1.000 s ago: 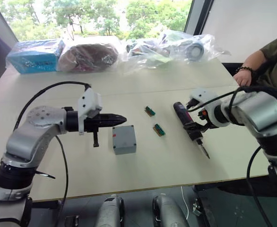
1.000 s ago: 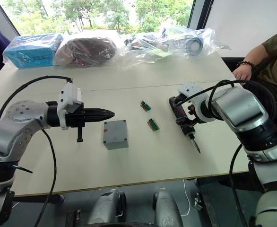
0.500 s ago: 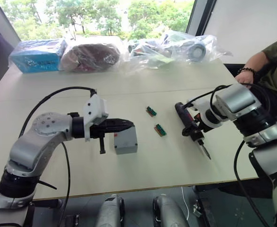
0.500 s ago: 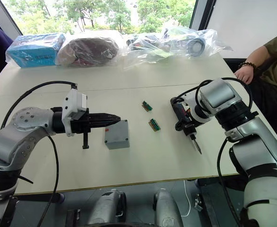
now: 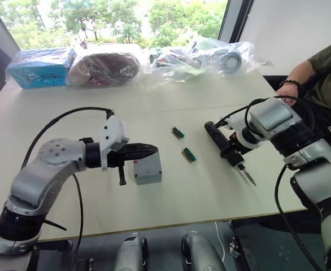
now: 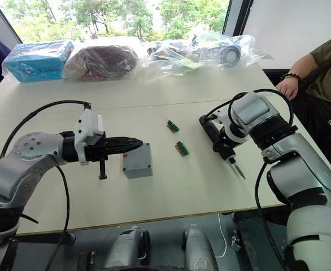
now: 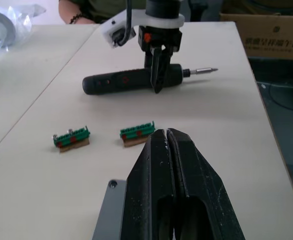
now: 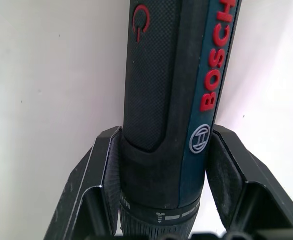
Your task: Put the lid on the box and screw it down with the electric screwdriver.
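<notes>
Screwdriver (image 6: 217, 138), stiff and slick beside the box (image 6: 137, 161), sits mid-barrel in the right gripper (image 6: 224, 144); left gripper (image 6: 133, 144) is closed, empty.

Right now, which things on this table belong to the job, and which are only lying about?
Job: grey box, under the shut left gripper; electric screwdriver, gripped by the right gripper.
Lying about: two green pieces; blue packet; clear bags along the far edge.
</notes>
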### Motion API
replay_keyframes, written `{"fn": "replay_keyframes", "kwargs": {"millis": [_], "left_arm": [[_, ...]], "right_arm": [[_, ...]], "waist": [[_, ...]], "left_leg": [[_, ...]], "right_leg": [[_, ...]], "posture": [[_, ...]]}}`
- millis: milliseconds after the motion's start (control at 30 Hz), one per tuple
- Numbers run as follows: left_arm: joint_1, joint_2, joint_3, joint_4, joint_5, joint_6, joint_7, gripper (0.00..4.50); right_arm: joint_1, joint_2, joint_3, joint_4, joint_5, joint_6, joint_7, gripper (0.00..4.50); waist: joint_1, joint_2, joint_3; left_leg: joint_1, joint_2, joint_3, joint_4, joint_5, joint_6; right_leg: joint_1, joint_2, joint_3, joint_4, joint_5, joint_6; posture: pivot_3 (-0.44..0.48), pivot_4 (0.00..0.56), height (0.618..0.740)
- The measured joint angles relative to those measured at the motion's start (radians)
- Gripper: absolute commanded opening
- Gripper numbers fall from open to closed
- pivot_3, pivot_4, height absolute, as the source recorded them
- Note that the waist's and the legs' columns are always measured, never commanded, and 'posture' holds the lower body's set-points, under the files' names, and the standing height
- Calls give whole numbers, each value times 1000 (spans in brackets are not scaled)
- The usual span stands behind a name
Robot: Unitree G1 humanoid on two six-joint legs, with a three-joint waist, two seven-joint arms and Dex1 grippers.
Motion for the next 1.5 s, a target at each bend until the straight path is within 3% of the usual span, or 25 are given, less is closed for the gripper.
{"fn": "replay_keyframes", "kwargs": {"millis": [167, 233, 300, 467, 700, 967, 1500], "left_arm": [[4, 4, 15, 75, 9, -18, -17, 0], [4, 2, 15, 102, 16, -22, -20, 0], [4, -17, 10, 134, 22, -23, -22, 0], [14, -18, -20, 172, 44, -41, -48, 0], [7, -27, -44, 220, 76, -58, -78, 0], [-17, -57, -82, 282, 115, -66, -89, 0], [-27, -91, -109, 329, 169, -105, -91, 0]], "right_arm": [[12, -21, -182, -211, -9, -146, -38, 1852], [46, 60, -350, -277, 21, -191, -93, 1852], [87, 231, -560, -375, 89, -282, -195, 1852], [225, 408, -717, -556, 126, -549, -306, 1852], [457, 533, -670, -694, 134, -783, -288, 1852], [599, 544, -524, -713, 100, -930, -215, 1852], [650, 562, -469, -711, 73, -984, -217, 1852]], "waist": [[7, 3, 2], [3, 2, 2], [-1, 3, 2], [27, 2, 1], [24, 2, 1], [7, 2, 1], [7, 2, 1]], "left_leg": [[-2, 0, 0, -1, 0, 0], [-2, 1, 1, -1, 0, 0], [-1, 1, 1, -1, 0, 0], [-2, 1, 2, -1, 1, -2], [-1, -1, 1, 0, 2, -3], [0, -1, 0, -1, 2, -3], [0, 0, 0, -1, 2, -3]], "right_leg": [[-2, 0, 0, 0, 0, 0], [-2, 1, 0, 0, 0, 0], [-2, 2, 1, 1, 0, 0], [1, -1, -2, -1, 0, 0], [2, 0, -1, -1, 0, 0], [2, 1, -1, 0, 0, 0], [2, 1, -1, 0, 0, 0]], "posture": [[0, 150, 740], [0, 150, 740], [0, 150, 740], [0, 150, 740], [0, 150, 740], [0, 150, 740], [0, 150, 740]]}}
